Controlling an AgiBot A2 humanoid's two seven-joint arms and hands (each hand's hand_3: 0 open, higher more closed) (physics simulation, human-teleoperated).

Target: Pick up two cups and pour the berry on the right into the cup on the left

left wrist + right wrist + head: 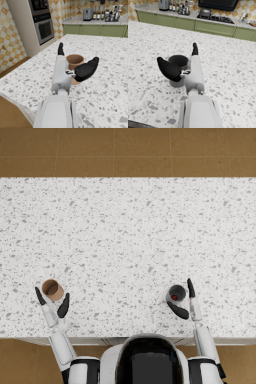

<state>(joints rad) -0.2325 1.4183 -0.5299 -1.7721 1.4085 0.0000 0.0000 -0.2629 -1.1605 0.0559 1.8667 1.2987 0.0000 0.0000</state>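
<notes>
Both my hands flank their cups near the counter's front edge, neither yet gripping.

By the front left corner of the speckled counter [125, 238], my left hand [51, 303] is open around the brown cup [52, 289], which stands upright between thumb and fingers, apparently empty. Toward the front right, my right hand [184, 302] is likewise open, the dark grey cup [176, 293] upright between its spread fingers, a red berry [174, 297] in the bottom. Each cup sits directly inside its own hand's span, so closing is what I judge comes next.
</notes>
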